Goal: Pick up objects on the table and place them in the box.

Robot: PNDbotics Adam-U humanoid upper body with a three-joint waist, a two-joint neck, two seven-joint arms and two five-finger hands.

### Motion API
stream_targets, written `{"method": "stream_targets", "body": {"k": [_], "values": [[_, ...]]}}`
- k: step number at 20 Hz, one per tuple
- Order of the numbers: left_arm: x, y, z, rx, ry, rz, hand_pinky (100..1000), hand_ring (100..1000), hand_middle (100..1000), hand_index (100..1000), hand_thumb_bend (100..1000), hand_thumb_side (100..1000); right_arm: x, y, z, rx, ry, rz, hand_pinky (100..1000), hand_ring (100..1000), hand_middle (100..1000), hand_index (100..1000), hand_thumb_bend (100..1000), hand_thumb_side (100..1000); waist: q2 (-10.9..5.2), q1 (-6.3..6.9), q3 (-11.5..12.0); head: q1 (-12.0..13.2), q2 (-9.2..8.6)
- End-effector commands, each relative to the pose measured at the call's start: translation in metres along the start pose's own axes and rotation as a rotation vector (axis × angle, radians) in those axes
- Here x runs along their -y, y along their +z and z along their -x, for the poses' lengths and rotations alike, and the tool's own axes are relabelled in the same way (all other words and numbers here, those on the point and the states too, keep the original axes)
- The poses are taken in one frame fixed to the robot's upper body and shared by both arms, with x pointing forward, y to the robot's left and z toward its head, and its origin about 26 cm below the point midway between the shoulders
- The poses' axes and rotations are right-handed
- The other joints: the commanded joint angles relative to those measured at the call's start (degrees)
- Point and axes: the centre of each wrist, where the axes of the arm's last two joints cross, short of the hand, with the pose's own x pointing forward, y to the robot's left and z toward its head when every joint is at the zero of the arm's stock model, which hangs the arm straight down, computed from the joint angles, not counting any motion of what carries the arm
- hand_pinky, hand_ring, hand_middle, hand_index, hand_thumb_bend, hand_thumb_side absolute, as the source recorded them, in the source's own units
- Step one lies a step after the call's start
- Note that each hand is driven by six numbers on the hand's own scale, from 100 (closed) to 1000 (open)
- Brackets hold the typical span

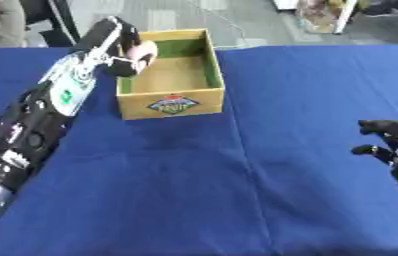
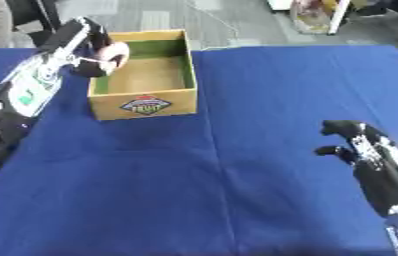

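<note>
Over blue table (image 1: 307, 190), left hand (image 1: 124, 47) grips pinkish round object (image 1: 142, 51) above box (image 1: 171, 95) edge

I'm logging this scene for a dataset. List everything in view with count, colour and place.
box: one, tan cardboard with a green inner lining and a label on its front, far left-centre of the table.
round object: one, pinkish, held over the box's left rim.
table: one, covered in blue cloth, fills the view.
left hand: one, black, curled round the round object at the box.
right hand: one, black, fingers relaxed, above the cloth at right.
</note>
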Motion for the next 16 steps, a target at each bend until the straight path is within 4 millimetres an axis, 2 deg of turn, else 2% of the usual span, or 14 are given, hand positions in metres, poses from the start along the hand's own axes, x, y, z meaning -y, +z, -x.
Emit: {"method": "stream_targets", "body": {"k": [1, 5, 6, 8, 9, 10, 12, 15, 16], "values": [[-0.006, -0.006, 0.005, -0.014, -0.02, -0.015, 442, 536, 435, 586, 272, 100, -0.002, -0.006, -0.009, 0.029, 0.027, -0.026, 634, 946, 630, 702, 100, 546, -0.51, -0.09, -0.6, 0.9, -1.01], [0.008, -0.004, 0.013, -0.049, -0.035, 0.01, 562, 651, 553, 709, 364, 100, -0.003, -0.007, -0.009, 0.034, 0.029, -0.034, 634, 946, 630, 702, 100, 545, -0.03, -0.2, -1.6, 1.6, -1.5], [0.011, -0.004, 0.014, -0.052, -0.044, 0.014, 609, 704, 607, 761, 472, 100, -0.003, -0.007, -0.009, 0.035, 0.03, -0.033, 634, 946, 630, 702, 100, 545, 0.04, -0.22, -1.8, 1.8, -1.55], [0.013, -0.003, 0.014, -0.049, -0.062, 0.016, 642, 740, 647, 793, 560, 100, -0.003, -0.006, -0.009, 0.035, 0.031, -0.031, 634, 946, 630, 702, 100, 545, 0.11, -0.23, -2.0, 1.9, -1.48], [0.014, -0.003, 0.014, -0.045, -0.071, 0.018, 674, 784, 703, 834, 731, 100, -0.003, -0.006, -0.009, 0.035, 0.032, -0.031, 634, 946, 630, 702, 100, 545, 0.12, -0.2, -2.1, 2.0, -1.43], [0.014, -0.003, 0.013, -0.037, -0.081, 0.018, 701, 815, 742, 858, 829, 159, -0.003, -0.006, -0.009, 0.035, 0.032, -0.03, 634, 946, 630, 702, 100, 546, 0.13, -0.17, -2.1, 2.1, -1.36], [0.011, -0.004, 0.009, -0.019, -0.102, -0.002, 727, 851, 776, 871, 878, 311, -0.003, -0.007, -0.009, 0.037, 0.032, -0.031, 634, 946, 630, 702, 100, 546, 0.15, -0.09, -2.0, 2.1, -1.32], [0.005, -0.005, 0.004, 0.011, -0.112, -0.053, 754, 877, 798, 877, 945, 459, -0.003, -0.007, -0.009, 0.037, 0.032, -0.028, 634, 946, 630, 702, 100, 546, 0.12, -0.02, -1.8, 2.0, -1.36], [0.003, -0.005, 0.002, 0.022, -0.109, -0.068, 760, 881, 801, 878, 956, 477, -0.002, -0.007, -0.009, 0.036, 0.032, -0.027, 634, 946, 630, 702, 100, 546, 0.09, -0.01, -1.7, 2.0, -1.31]]}}
